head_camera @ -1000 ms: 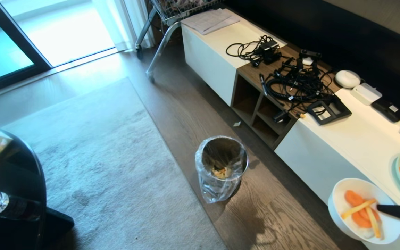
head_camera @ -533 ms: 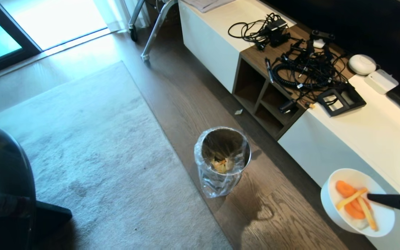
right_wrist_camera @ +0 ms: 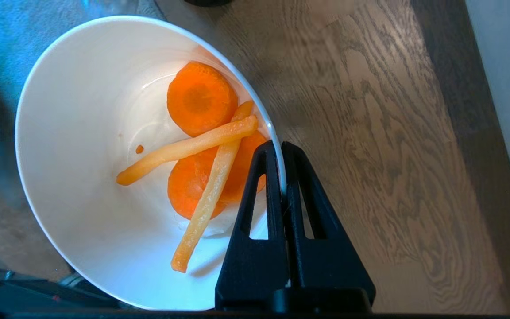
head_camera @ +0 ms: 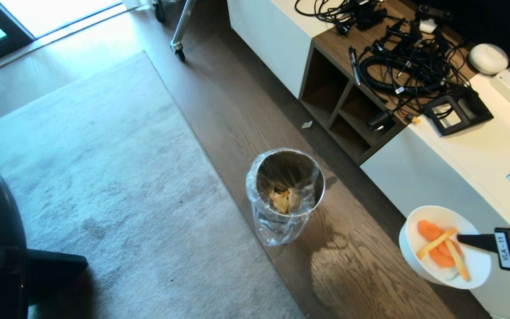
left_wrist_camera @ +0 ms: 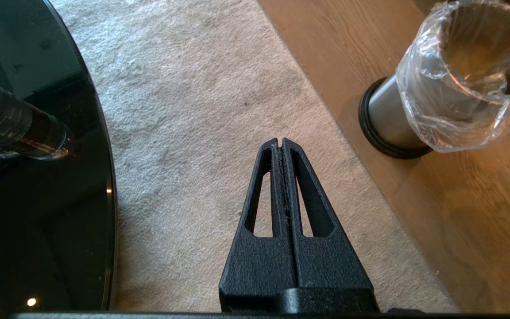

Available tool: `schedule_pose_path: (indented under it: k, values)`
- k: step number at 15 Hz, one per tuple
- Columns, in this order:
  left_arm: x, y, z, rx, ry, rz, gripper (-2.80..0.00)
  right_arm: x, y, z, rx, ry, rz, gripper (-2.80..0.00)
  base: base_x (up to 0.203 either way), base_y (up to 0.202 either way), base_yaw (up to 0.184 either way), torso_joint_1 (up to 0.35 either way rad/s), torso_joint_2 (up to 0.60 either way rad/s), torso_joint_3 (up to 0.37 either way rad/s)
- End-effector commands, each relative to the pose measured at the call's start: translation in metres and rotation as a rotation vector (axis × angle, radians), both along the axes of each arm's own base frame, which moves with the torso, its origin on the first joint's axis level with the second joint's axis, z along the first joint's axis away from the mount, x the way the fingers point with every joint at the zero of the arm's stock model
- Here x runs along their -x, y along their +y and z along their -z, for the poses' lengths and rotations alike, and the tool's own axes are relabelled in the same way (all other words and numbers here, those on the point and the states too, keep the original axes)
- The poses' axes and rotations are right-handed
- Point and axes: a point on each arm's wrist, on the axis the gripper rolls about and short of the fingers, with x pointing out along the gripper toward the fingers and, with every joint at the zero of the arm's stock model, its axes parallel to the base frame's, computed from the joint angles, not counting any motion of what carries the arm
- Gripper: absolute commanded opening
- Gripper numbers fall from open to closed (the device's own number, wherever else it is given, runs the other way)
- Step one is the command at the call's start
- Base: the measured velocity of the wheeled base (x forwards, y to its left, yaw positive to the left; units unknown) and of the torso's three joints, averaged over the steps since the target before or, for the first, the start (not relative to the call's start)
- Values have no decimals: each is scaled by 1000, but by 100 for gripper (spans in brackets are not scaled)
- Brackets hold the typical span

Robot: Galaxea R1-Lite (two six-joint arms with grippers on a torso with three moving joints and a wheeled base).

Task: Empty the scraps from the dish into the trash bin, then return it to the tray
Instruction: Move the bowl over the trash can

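Observation:
The dish [head_camera: 476,267], a white bowl, hangs above the wood floor at the right, tilted. My right gripper [head_camera: 458,238] is shut on its rim, one finger inside and one outside [right_wrist_camera: 280,148]. The scraps [head_camera: 437,249] lie inside the dish [right_wrist_camera: 82,133]: orange slices and pale strips [right_wrist_camera: 199,97]. The trash bin [head_camera: 287,186], metal with a clear bag over its rim, stands on the floor to the left of the dish and holds some food. My left gripper [left_wrist_camera: 280,142] is shut and empty above the rug, apart from the bin [left_wrist_camera: 450,88]. The tray is out of view.
A low white cabinet [head_camera: 472,159] with tangled cables [head_camera: 414,66] runs along the right, close behind the dish. A grey rug [head_camera: 104,177] covers the floor at the left. A black round table [left_wrist_camera: 38,212] with a bottle [left_wrist_camera: 11,128] stands at the far left.
The whole head view has shifted: the camera now looks lower and the cabinet's far end has left the frame. The dish, still held, has come a little nearer the bin.

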Motion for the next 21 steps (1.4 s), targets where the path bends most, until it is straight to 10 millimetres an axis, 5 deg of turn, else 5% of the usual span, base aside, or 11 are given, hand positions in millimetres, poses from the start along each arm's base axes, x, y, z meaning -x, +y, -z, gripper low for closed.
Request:
schedule_pose_path:
  k: [1,6,14,21]
  values:
    - [0,0,0,1,-1,0,-280,-14,4,1,25,-15,5,-280,0,0,0,1,2,-188]
    - [0,0,0,1,1,0,-280,-32,9,-4,74,-123,51,-280,0,0,0,3,2,-199]
    - [0,0,0,1,-1,0,-280,-32,17,-18,29,-199,44,-280,0,0,0,3,2,-183]
    - [0,0,0,1,-1,0,-280,-42,31,-52,6,-308,-16,-280,0,0,0,1,-1,-12]
